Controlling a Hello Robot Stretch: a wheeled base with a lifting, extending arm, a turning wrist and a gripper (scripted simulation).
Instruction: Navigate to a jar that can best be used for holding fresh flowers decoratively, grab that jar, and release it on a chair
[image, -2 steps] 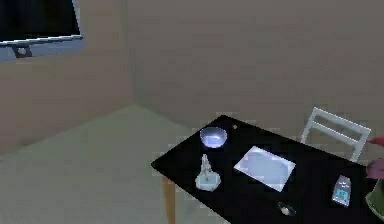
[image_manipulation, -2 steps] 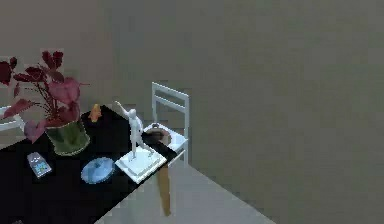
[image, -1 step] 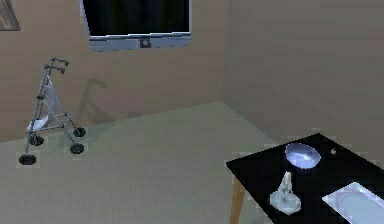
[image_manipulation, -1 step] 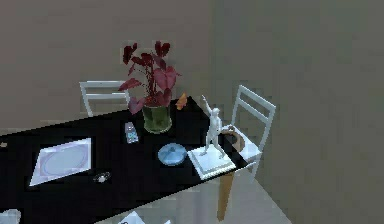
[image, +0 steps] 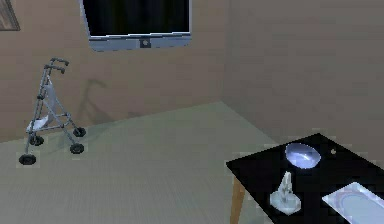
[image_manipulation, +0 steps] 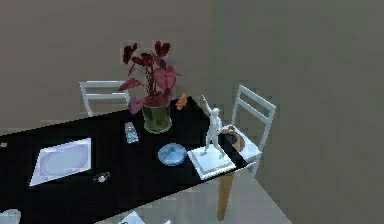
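Arm side view: black table (image_manipulation: 130, 168) runs in from the 9 o'clock edge toward centre. The jar (image_manipulation: 157, 120), greenish glass with a dark red leafy plant (image_manipulation: 150, 70) in it, stands upright on the table's far side, just left of picture centre. Blue bowl (image_manipulation: 172, 154) is near it at the jar's 5 o'clock. White statuette (image_manipulation: 211, 140) on a square base stands at the jar's 4 o'clock, by the table's end. Small bottle (image_manipulation: 131, 133) is just beside the jar at 8 o'clock. White plate (image_manipulation: 62, 160) lies at 8 o'clock, well apart. Far chair (image_manipulation: 103, 97), white, is behind the table at the jar's 10 o'clock. End chair (image_manipulation: 252, 118), white, stands at 3 o'clock past the table end.

Forward view: the same table (image: 270, 170) is at 5 o'clock, with the bowl (image: 303, 155), statuette (image: 286, 192) and plate (image: 355, 203) on it. Wall screen (image: 138, 22) is at 12 o'clock and a wheeled walker (image: 52, 110) at 9 o'clock on the floor.

The gripper's state: cannot tell.
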